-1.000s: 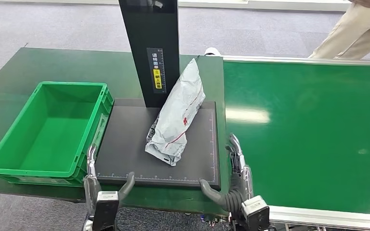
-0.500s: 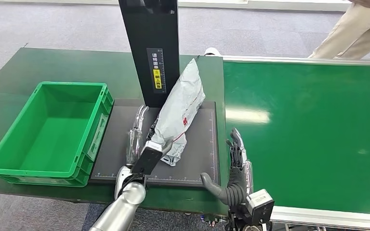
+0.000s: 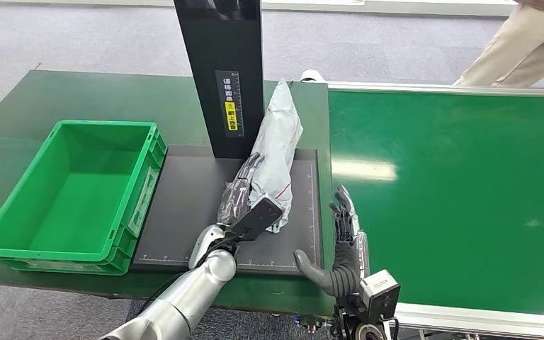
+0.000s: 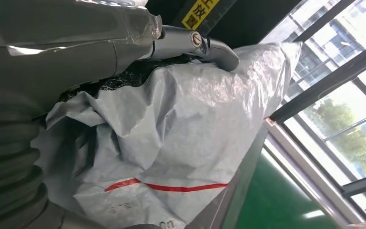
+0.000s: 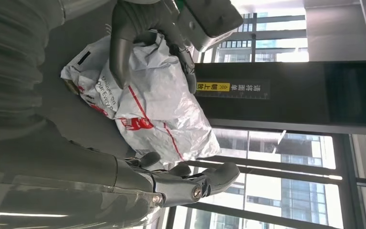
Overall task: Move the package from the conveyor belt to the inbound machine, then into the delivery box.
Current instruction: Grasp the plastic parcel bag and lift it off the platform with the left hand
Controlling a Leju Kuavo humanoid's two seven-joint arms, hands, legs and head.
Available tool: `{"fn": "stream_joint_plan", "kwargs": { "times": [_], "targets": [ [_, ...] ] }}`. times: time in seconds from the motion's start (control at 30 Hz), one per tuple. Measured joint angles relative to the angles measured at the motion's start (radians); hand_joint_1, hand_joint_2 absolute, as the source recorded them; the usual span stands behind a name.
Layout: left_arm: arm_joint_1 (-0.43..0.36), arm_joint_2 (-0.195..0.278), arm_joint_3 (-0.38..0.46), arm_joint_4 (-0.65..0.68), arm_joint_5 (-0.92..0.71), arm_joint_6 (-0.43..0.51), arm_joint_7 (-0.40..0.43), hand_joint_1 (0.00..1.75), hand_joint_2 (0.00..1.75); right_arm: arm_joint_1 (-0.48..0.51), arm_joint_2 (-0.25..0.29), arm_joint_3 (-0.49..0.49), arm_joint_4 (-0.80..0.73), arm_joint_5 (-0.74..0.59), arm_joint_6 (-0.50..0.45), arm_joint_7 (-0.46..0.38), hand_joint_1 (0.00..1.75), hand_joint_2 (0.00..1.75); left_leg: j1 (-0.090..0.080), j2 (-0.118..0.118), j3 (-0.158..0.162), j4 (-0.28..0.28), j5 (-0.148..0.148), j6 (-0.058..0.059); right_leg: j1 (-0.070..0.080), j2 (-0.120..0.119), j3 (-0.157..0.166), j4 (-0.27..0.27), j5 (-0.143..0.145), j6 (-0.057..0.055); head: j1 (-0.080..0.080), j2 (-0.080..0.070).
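Package point(image 3: 275, 149), a grey-white poly mailer with red lines, sits on the black platform point(image 3: 184, 212) of the inbound machine, propped up against the black upright column point(image 3: 219, 71). Left hand point(image 3: 244, 195) is on the package's left side, fingers point(image 3: 237, 191) laid along the bag; in the left wrist view the thumb and fingers look wrapped round the crumpled plastic point(image 4: 181, 129), so it seems to grip the package, though the contact is partly hidden. Right hand point(image 3: 340, 244) is off the package, near the platform's front right corner, just beside the conveyor belt point(image 3: 453, 198); fingers spread and pointing up, thumb out to the left, holding nothing. Green delivery box point(image 3: 14, 205) stands on the dark green worktop point(image 3: 42, 92) touching the platform's left edge, nothing in it. A person's trouser leg point(image 3: 517, 42) shows at the far right behind the belt.
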Motion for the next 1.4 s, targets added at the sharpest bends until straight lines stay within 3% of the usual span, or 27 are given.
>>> {"fn": "stream_joint_plan", "kwargs": {
  "times": [0.13, 0.2, 0.33, 0.4, 0.73, 0.97, 1.13, 1.3, 1.4],
  "targets": [
    [-0.03, 0.0, -0.003, 0.062, -0.025, -0.031, 0.044, 0.0, 1.75, -0.004, 0.001, -0.007, 0.003, 0.0, 0.004, 0.0, 0.0, 1.75, 0.0, 0.0, 0.0, 0.0, 0.0, 0.0, 0.0, 0.0, 0.0, 0.0, 0.0, 0.0, 0.0, 0.0],
    [-0.041, 0.0, -0.004, 0.086, -0.034, -0.044, 0.062, 0.1, 1.75, -0.004, 0.002, -0.011, 0.003, 0.0, 0.007, 0.0, 0.0, 1.75, 0.0, 0.0, 0.0, 0.0, 0.0, 0.0, 0.0, 0.0, 0.0, 0.0, 0.0, 0.0, 0.0, 0.0],
    [-0.057, 0.002, -0.004, 0.12, -0.042, -0.056, 0.075, 1.55, 1.75, -0.004, 0.002, -0.017, 0.003, 0.0, 0.013, 0.0, 0.0, 1.75, 0.0, 0.0, 0.0, 0.0, 0.0, 0.0, 0.0, 0.0, 0.001, 0.0, 0.0, 0.0, 0.0, 0.0],
    [-0.063, 0.003, -0.004, 0.131, -0.044, -0.057, 0.076, 1.71, 1.75, -0.004, 0.002, -0.02, 0.003, 0.0, 0.015, 0.001, 0.0, 1.75, 0.0, 0.0, 0.0, 0.0, 0.0, 0.0, 0.0, 0.0, 0.001, 0.0, 0.0, 0.0, 0.0, 0.0],
    [-0.068, 0.004, -0.001, 0.148, -0.042, 0.003, 0.038, 1.75, 1.75, 0.003, -0.001, -0.032, 0.003, 0.0, 0.013, 0.002, 0.0, 1.75, 0.0, 0.0, 0.0, 0.0, 0.0, 0.0, 0.0, 0.0, 0.0, 0.0, 0.0, 0.0, 0.0, 0.0],
    [-0.034, 0.009, 0.036, 0.104, 0.024, 0.16, -0.095, 1.75, 1.75, 0.005, 0.0, -0.035, 0.003, 0.0, 0.008, 0.002, 0.0, 1.75, 0.0, 0.0, 0.0, 0.0, 0.0, 0.0, 0.0, 0.0, 0.0, 0.0, 0.0, 0.0, 0.0, 0.0],
    [0.065, 0.032, 0.076, -0.089, 0.155, 0.232, -0.215, 1.75, 1.75, 0.019, 0.0, -0.041, 0.002, 0.001, -0.004, 0.002, 0.0, 1.75, 0.0, 0.0, 0.0, 0.0, 0.0, 0.0, 0.0, 0.001, 0.0, 0.0, 0.0, 0.0, 0.0, 0.0],
    [0.219, 0.08, 0.097, -0.392, 0.246, 0.249, -0.249, 1.75, 1.75, 0.062, 0.0, -0.055, -0.027, 0.001, -0.035, 0.004, 0.0, 1.75, 0.0, 0.001, -0.001, 0.0, -0.001, 0.0, 0.0, 0.001, -0.001, 0.0, -0.001, 0.0, 0.0, 0.0],
    [0.257, 0.089, 0.101, -0.46, 0.256, 0.251, -0.25, 1.75, 1.75, 0.074, 0.0, -0.058, -0.038, 0.002, -0.042, 0.005, 0.0, 1.75, 0.0, 0.001, -0.001, 0.0, -0.001, -0.001, 0.0, 0.001, -0.002, 0.0, -0.001, -0.001, 0.0, 0.0]
  ]
}}
